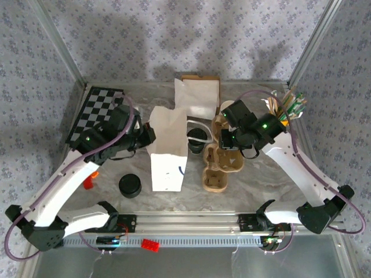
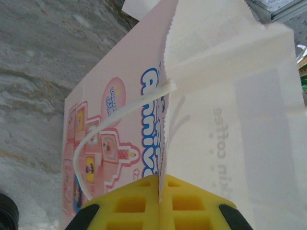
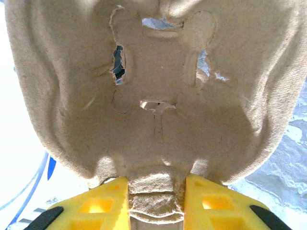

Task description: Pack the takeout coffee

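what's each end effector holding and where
The left end effector pinches the bag at its mouth edge; right end effector grips the carrier by the narrow bridge between its cup cells.

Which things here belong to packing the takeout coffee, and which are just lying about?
For the job:
takeout coffee
paper bag, pinched by the left claw
pulp cup carrier, gripped by the right claw

Lying about:
checkerboard
black lid stack
red block
bundle of sticks

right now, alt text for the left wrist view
The left gripper is shut on the edge of a white paper bag, yellow fingers pinching one wall. Its pink printed side and white handle loop show over a marbled table.
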You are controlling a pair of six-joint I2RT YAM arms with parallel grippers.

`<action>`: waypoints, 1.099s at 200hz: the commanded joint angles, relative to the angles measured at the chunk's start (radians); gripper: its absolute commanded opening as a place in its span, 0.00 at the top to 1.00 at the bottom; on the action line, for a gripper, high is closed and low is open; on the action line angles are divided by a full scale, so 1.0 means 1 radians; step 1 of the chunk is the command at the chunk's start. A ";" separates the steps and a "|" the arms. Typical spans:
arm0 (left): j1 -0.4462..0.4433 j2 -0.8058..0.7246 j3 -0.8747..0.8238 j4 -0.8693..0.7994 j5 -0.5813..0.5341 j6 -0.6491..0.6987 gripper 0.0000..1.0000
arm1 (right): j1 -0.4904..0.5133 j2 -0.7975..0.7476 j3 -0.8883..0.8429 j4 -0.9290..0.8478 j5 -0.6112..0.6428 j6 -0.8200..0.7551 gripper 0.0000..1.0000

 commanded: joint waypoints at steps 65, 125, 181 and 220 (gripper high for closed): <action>-0.039 -0.046 0.012 -0.078 -0.085 0.011 0.72 | 0.015 -0.026 0.123 -0.126 0.073 0.038 0.71; -0.047 -0.054 0.071 -0.118 -0.072 0.068 0.65 | 0.035 0.002 0.260 -0.204 0.112 0.057 0.72; -0.047 0.007 0.091 -0.103 -0.109 0.120 0.73 | 0.110 0.092 0.431 -0.231 0.107 0.104 0.73; -0.046 0.023 0.082 -0.052 -0.131 0.131 0.83 | 0.171 0.167 0.562 -0.231 0.092 0.138 0.73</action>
